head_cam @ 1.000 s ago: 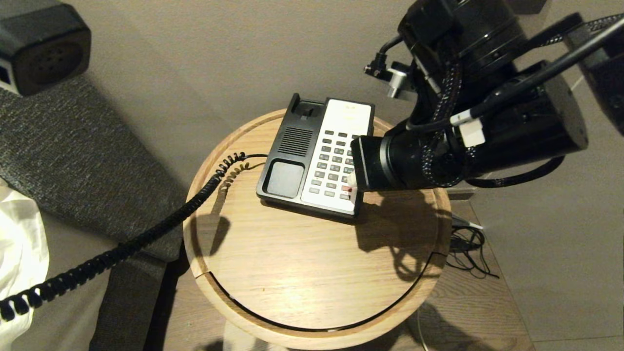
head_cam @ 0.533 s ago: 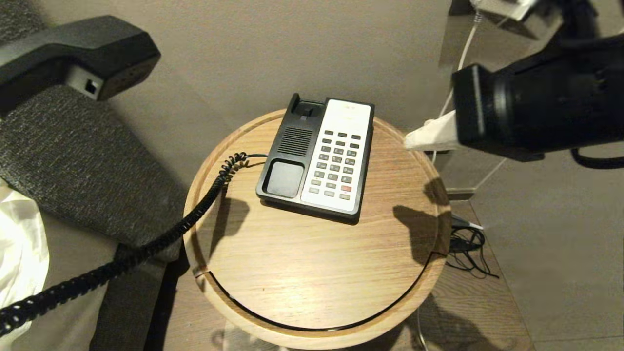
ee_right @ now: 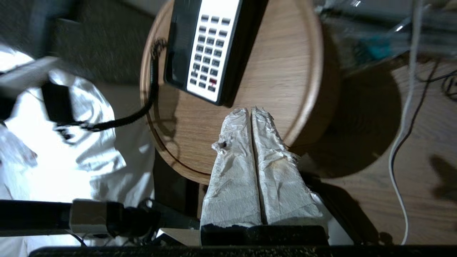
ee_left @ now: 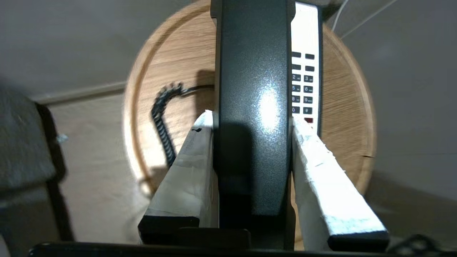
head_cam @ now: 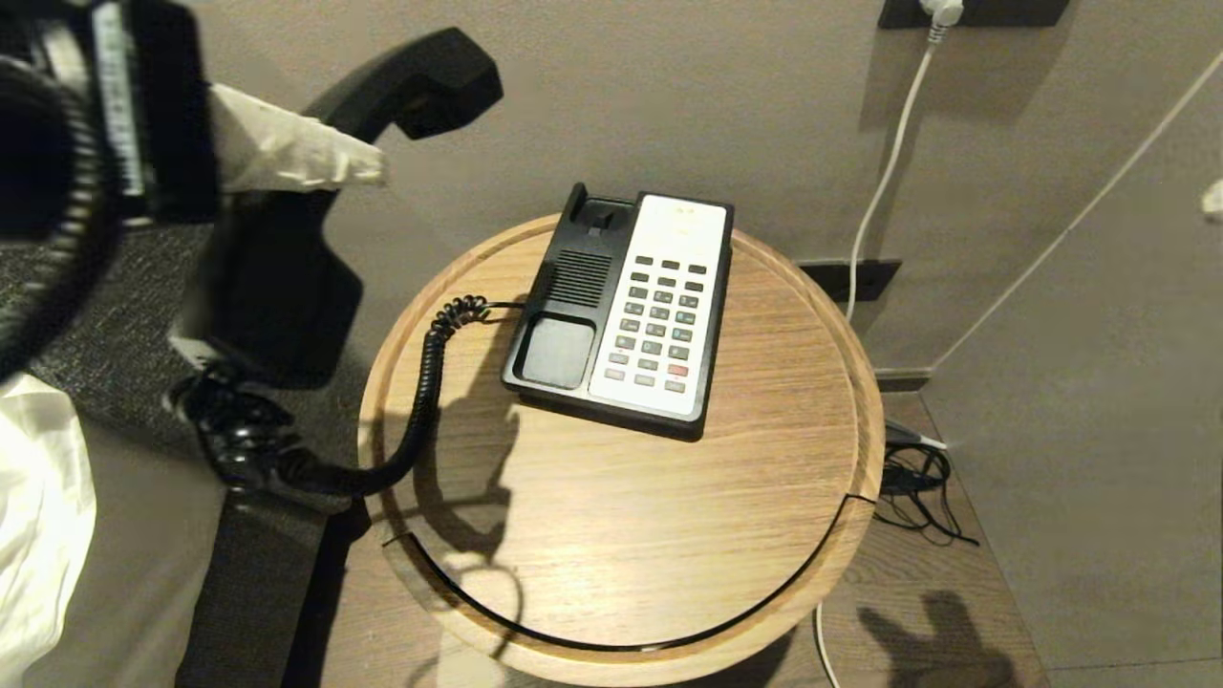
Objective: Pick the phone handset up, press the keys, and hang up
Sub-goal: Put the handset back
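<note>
I am gripping the phone handset (ee_left: pixel 251 107) in my left jaws, at ten o'clock from the keys (head_cam: pixel 657 323). Right jaws clenched, empty. Next: hanging up on the cradle.

Right claw (ee_right: pixel 251 110) withdrew; phone handset (head_cam: pixel 382 91) swung closer.

This looks like a hotel room or a bedroom. A small round wooden table (head_cam: pixel 621 535) stands close to a plain wall, and a desk phone (head_cam: pixel 621 311) like the ones in hotels sits on it. White bedding (head_cam: pixel 38 516) and a grey cloth seat (head_cam: pixel 143 315) are just beside the table. A white cord (head_cam: pixel 884 182) runs up to a wall socket (head_cam: pixel 970 11)
</note>
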Controlling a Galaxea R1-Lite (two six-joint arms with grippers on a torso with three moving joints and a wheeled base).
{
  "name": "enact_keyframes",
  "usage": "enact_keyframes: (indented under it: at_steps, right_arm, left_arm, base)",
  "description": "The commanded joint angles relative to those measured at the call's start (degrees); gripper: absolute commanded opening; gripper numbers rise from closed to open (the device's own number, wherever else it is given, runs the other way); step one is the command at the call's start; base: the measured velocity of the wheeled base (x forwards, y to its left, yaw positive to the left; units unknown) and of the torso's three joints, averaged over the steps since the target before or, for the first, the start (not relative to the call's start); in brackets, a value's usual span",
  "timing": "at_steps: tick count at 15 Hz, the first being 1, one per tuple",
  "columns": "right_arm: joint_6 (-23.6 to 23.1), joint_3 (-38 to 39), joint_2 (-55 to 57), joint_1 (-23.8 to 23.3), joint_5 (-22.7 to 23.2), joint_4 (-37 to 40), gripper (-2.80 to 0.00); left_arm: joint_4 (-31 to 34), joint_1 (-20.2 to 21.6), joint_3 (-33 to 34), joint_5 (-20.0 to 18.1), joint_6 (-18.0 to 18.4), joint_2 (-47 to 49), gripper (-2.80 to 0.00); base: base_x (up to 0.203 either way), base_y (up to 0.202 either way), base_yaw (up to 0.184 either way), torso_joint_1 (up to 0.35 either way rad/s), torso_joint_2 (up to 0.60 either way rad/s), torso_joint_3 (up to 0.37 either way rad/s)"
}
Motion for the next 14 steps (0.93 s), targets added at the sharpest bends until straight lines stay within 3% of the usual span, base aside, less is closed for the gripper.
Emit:
enact_keyframes:
  at_steps: [1,5,11,14]
  right_arm:
    - [0.2,3.1,-9.5,-2.5,0.0,0.3,-2.80]
    - [0.2,11.6,-17.7,-5.2,0.6,-0.2,-2.80]
    - [0.1,17.7,-24.8,-6.7,1.2,-0.3,-2.80]
    - [0.1,20.3,-27.9,-6.6,1.8,0.2,-2.80]
  left_arm:
    - [-0.6,-1.8,-1.0,1.7,0.8,7.2,-2.80]
    - [-0.7,-2.6,-5.6,6.6,3.5,14.8,-2.80]
    - [-0.5,-2.3,-12.8,10.0,3.5,22.7,-2.80]
    - [-0.5,0.5,-15.2,10.5,3.4,25.5,-2.80]
  base:
    - [0.000,0.000,0.000,0.000,0.00,0.000]
    - [0.000,0.000,0.000,0.000,0.00,0.000]
    - [0.000,0.000,0.000,0.000,0.00,0.000]
    - [0.000,0.000,0.000,0.000,0.00,0.000]
